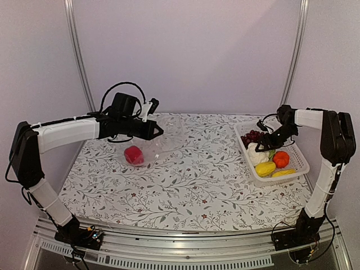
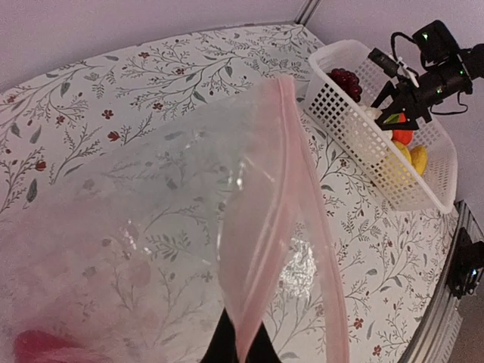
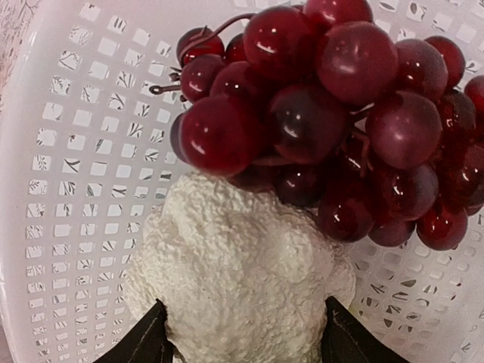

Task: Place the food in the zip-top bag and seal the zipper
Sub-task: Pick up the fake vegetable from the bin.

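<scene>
Left of centre on the table [image 1: 191,185]: the bag [image 1: 153,145], mouth lifted, pinched at its zipper [image 2: 299,174] by the left gripper [image 2: 240,344], which is clenched on the pink strip. Looks thin, limp and slick (crinkles and sags under its own weight), so best held by the stiffer strip, as now, never by the film.

At the far right: the basket [image 1: 301,167], rigid white mesh, with most of the food. At its far end, the grapes [image 3: 340,113], glossy, knobbly, loose on thin stems; better gripped around the cluster than by one berry. Touching them on the near side, the cauliflower [image 3: 234,272], the right gripper [image 3: 246,336] closing around it, fingers [image 3: 144,344] at both flanks. Appears light, rough and firm, unlikely to slip if taken across the widest part.

Inside the bag, at its left end: the pepper [image 1: 134,154]. Nearer in the basket: orange-red lobed vegetable, lemon [image 1: 265,168], banana [image 1: 283,172], smooth and hard by the look, liable to squirt out of a shallow pinch.
</scene>
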Controlling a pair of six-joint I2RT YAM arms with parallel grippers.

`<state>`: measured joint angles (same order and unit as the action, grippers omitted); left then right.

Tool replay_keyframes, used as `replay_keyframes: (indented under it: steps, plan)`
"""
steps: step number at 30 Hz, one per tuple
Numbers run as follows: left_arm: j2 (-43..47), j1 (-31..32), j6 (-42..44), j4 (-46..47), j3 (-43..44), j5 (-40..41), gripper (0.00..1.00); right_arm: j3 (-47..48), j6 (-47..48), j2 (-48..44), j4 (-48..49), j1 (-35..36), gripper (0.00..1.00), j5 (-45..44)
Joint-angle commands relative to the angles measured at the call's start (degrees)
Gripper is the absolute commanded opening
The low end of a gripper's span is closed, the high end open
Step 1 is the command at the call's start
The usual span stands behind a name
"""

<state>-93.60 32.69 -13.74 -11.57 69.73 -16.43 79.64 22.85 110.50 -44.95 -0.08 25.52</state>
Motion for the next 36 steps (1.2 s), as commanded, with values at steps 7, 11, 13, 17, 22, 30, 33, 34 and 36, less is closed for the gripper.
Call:
replay_keyframes:
  steps: [7,11,13,17,22,30,33,34,36]
  plan:
    - [-1.28,1.21,0.55,-1.80,3.49,-1.53,0.00,-4.67,-1.75,-18.03,0.43,0.52,0.54,-5.18]
    - [-3.47,2.88,0.61,-4.98,7.41,1.21,0.00,-4.61,-1.93,-21.87,-0.31,0.51,0.51,-3.29]
    - [-4.57,3.73,-0.11,-5.85,9.06,3.14,0.00,-3.94,-1.79,-23.23,-0.50,0.51,0.50,-2.65]
    - [-7.74,4.97,-2.80,-5.76,12.59,4.74,0.00,-0.91,-1.57,-25.80,-1.01,0.46,0.49,2.72]
    - [-12.18,6.49,-7.13,-4.31,16.77,4.88,0.00,3.65,-2.54,-27.03,-0.66,3.26,0.48,9.41]
    - [-18.20,8.19,-10.92,-4.58,23.87,3.50,0.00,10.27,-2.29,-26.53,2.14,14.00,0.50,10.32]
    - [-19.07,8.81,-12.34,-4.52,25.84,2.46,0.00,12.86,-3.03,-24.68,3.01,17.73,0.50,13.53]
    - [-19.27,9.13,-12.60,-4.53,26.40,2.52,0.00,13.90,-3.71,-23.80,3.29,18.95,0.50,14.73]
    - [-19.64,9.77,-12.83,-4.65,27.46,2.54,0.00,15.65,-4.39,-21.89,3.99,21.15,0.50,17.88]
